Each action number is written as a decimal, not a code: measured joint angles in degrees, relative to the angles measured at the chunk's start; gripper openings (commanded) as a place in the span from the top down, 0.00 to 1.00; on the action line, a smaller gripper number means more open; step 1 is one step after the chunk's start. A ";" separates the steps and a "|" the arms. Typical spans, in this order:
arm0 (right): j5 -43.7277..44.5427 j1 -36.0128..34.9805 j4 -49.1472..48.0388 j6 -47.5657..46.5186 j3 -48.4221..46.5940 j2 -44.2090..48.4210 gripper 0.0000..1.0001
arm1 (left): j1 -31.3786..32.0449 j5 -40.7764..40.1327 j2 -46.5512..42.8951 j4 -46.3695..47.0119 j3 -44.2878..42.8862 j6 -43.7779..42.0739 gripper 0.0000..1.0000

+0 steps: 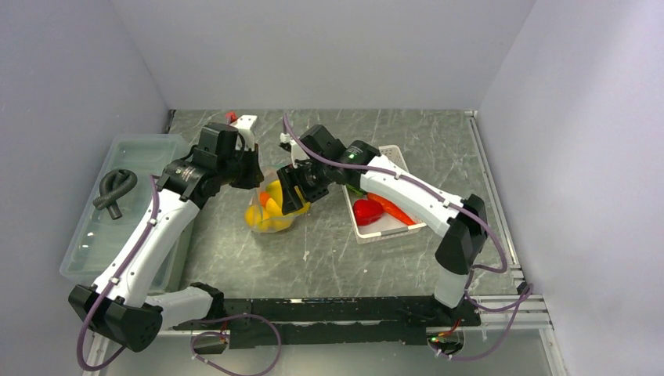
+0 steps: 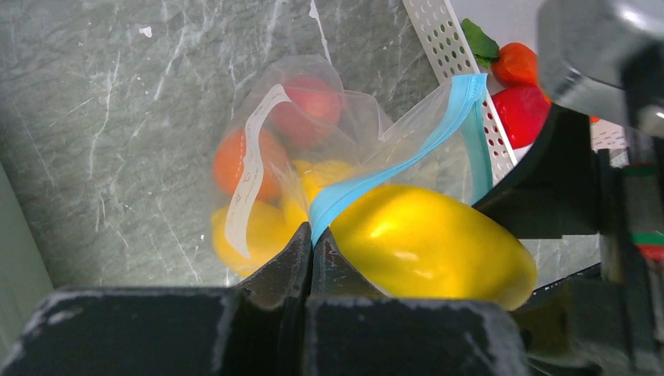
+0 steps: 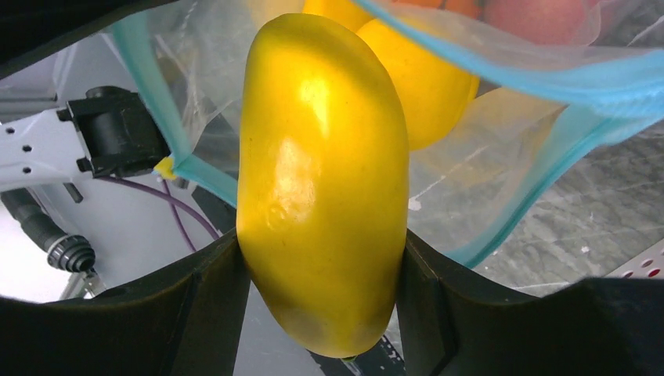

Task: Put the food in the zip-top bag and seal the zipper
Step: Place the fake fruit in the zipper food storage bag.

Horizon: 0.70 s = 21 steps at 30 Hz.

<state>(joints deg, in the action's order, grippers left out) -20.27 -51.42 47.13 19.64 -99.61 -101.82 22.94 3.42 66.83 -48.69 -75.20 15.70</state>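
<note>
The clear zip-top bag (image 1: 270,213) is held up off the table mid-scene, with several round yellow, orange and red fruits (image 2: 249,174) inside. My left gripper (image 2: 312,239) is shut on the teal-blue zipper (image 2: 391,168) at the bag's mouth edge. A large yellow fruit (image 3: 325,180) sits squeezed between the fingers of my right gripper (image 3: 321,244), at the bag's spread mouth and partly inside it. The zipper (image 3: 548,78) is unsealed and curves around the fruit. More food lies in the white basket (image 1: 389,150): a red pepper (image 1: 366,210) and an orange carrot (image 1: 395,209).
The white perforated basket stands right of the bag, close under my right arm. A translucent bin (image 1: 94,243) with a dark coiled hose (image 1: 116,190) fills the left edge. A small white-and-red part of my left gripper shows at the back.
</note>
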 measured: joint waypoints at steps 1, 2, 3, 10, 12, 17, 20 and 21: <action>0.28 0.00 -0.02 0.61 -0.02 -0.42 0.71 | 0.00 0.24 0.00 0.00 0.02 0.00 1.00; 0.52 0.00 -0.11 1.40 -0.04 -0.76 0.71 | 0.00 0.50 0.00 0.00 0.00 0.00 1.00; 0.81 0.00 -0.28 2.19 -0.04 -1.07 0.71 | 0.00 0.90 0.00 0.00 0.00 0.00 1.00; 3.26 0.00 -4.11 7.65 -0.04 -1.75 0.54 | 0.00 2.01 0.00 0.02 0.02 0.02 1.00; 3.65 0.00 -5.20 8.79 -0.02 -2.01 0.51 | -0.02 2.21 0.00 0.02 0.02 0.02 1.00; 4.59 0.00 -8.09 11.39 -0.02 -2.86 0.37 | -0.07 2.43 0.00 0.04 0.02 0.02 1.00; 4.74 0.00 -9.81 12.46 -0.02 -3.45 0.31 | -0.07 2.49 0.00 0.04 0.04 0.02 1.00; 4.74 0.00 -10.38 12.74 -0.04 -3.63 0.29 | -0.07 2.49 0.00 0.04 0.07 0.02 1.00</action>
<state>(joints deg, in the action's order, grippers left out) -15.53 -51.42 36.75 32.38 -99.66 -105.45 22.87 5.91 66.83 -48.64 -75.13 15.73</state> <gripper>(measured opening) 0.669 0.014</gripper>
